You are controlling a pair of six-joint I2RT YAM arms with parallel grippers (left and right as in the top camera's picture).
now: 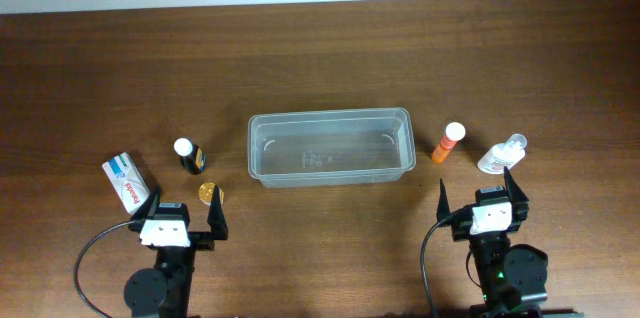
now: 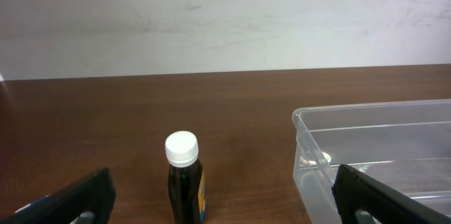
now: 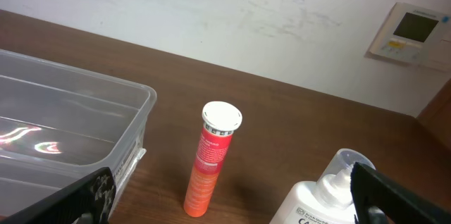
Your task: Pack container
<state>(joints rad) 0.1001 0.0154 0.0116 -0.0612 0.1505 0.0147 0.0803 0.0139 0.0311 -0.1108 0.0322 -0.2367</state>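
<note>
Clear glossy plastic container (image 1: 331,147), matt wood-grain table (image 1: 320,58), dark glossy bottle (image 2: 184,182)

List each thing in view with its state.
container, upright, empty, no lid.
dark bottle, upright, white cap on.
orange tube, upright, cap on.
white bottle, cap on.
white box, lying flat.
gold disc, lying flat.
left gripper, open, empty.
right gripper, open, empty.

We note left gripper (image 1: 184,206), right gripper (image 1: 477,190): black wedge fingers (image 1: 216,218), white block (image 1: 165,226) just behind them, thin black cable (image 1: 79,266) looping further behind.
</note>
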